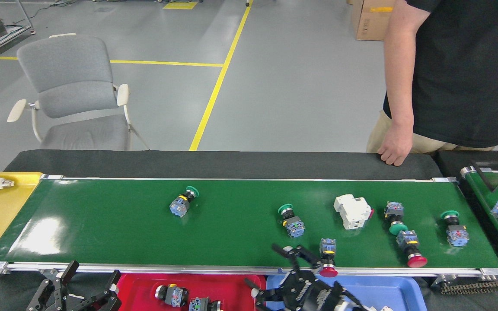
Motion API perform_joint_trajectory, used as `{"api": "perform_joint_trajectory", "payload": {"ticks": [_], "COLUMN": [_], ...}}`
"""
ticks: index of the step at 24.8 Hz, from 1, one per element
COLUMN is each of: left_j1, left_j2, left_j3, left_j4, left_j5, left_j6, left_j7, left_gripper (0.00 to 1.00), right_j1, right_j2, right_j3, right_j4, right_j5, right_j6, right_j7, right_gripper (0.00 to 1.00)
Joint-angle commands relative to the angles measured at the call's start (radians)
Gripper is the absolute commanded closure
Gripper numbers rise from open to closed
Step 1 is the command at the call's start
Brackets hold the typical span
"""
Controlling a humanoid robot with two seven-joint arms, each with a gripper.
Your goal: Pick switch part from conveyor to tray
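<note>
Head view: the right gripper point(294, 276) hangs at the near rail of the conveyor point(115, 224), fingers spread wide and holding nothing, above the seam between the red tray point(236, 287) and the blue tray point(387, 291). The left gripper point(78, 287), also spread and empty, sits low at the bottom left, off the belt. Just beside the right gripper lies a red-capped switch part point(327, 258), its cap touching the rail. Two switch parts point(184, 297) rest in the red tray. Farther along the belt lie green-capped and red-capped switches and a white breaker point(352, 211). A person's hand point(391, 149) rests on the far edge. Judged step: between picks; next, close on the nearest switch.
</note>
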Motion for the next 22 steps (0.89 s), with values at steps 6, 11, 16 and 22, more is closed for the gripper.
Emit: {"api": "perform_joint_trajectory", "payload": {"ticks": [6,11,16,22], "left_j1": [-0.044,-0.204,-0.326,-0.388], "left_j2": [0.071,0.113,0.179,0.202], "left_j3": [0.029,0.016,0.013,-0.011], "left_j4": [0.068,0.211,0.369,0.470], "left_j5": [-0.004,-0.006,-0.006,-0.006], "left_j6": [0.074,0.075,0.075,0.077], "left_j7": [-0.008,-0.051,-0.054,-0.054], "left_gripper": [0.01,0.01,0.01,0.01], "right_j1": [0.133,0.121,0.063,-0.091], "right_j2": [0.032,0.020,0.040,0.043], "right_j3": [-0.179,-0.168,-0.130,0.039], "right_j4": [-0.051,-0.048,-0.015,0.133], "right_j5": [-0.008,0.027,0.108,0.145], "right_j6": [0.046,0.242,0.273,0.438], "right_j7": [-0.084,-0.082,-0.071,-0.048], "right_gripper": [0.01,0.01,0.01,0.01]}}
